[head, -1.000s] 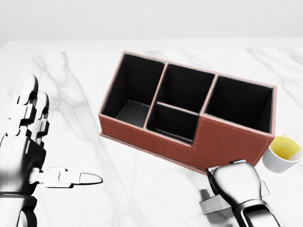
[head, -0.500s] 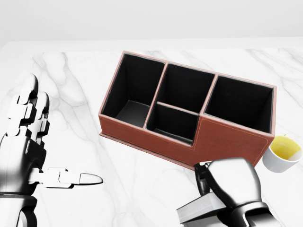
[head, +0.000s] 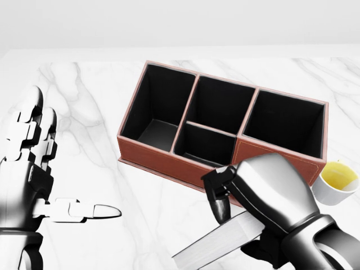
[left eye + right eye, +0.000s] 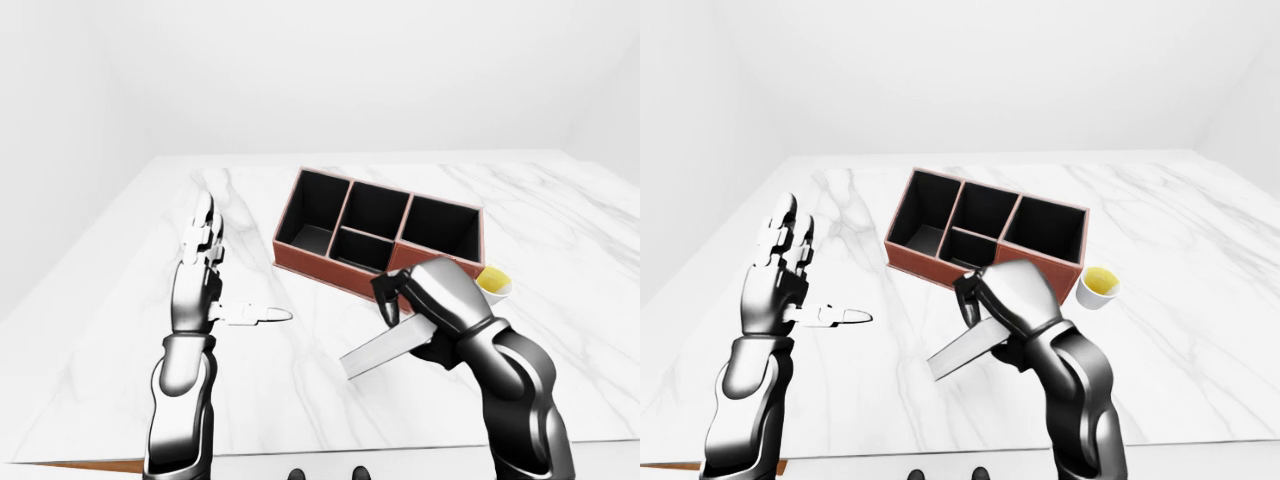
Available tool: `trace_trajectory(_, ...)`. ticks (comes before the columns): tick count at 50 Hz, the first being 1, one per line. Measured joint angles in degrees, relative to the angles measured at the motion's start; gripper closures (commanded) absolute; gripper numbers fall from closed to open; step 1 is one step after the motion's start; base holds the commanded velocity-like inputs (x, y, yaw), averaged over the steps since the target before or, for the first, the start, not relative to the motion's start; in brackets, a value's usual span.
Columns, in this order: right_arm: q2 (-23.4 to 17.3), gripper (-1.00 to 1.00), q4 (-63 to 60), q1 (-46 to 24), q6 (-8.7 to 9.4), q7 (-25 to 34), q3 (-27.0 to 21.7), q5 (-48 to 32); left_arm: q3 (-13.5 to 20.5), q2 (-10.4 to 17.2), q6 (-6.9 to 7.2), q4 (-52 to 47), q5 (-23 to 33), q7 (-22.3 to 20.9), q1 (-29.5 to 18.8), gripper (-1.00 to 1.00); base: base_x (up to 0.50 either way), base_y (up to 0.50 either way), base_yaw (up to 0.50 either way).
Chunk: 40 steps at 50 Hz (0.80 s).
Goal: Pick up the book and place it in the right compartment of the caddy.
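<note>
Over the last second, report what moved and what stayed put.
The right hand, shut on the book, rose from the bottom edge of the head view toward the caddy, lifting the book clear of the table; it now tilts down to the left. The left hand, caddy and cup stayed put.
</note>
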Motion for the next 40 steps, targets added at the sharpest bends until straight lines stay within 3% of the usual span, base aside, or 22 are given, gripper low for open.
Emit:
trace_trajectory(4,0.09,1.0,-2.86,-2.69,0.0,3.69,-0.11,2.46,0.03,0.01,0.04,-0.11,-0.07,0.04,-0.06,-1.0,0.0,0.0,0.0)
trace_trajectory(40,-2.11,1.0,-8.19,-22.32,0.0,3.69,-1.49,8.04,-0.04,-0.01,0.02,-0.5,-0.19,0.05,-0.09,-1.0,0.0,0.0,0.0)
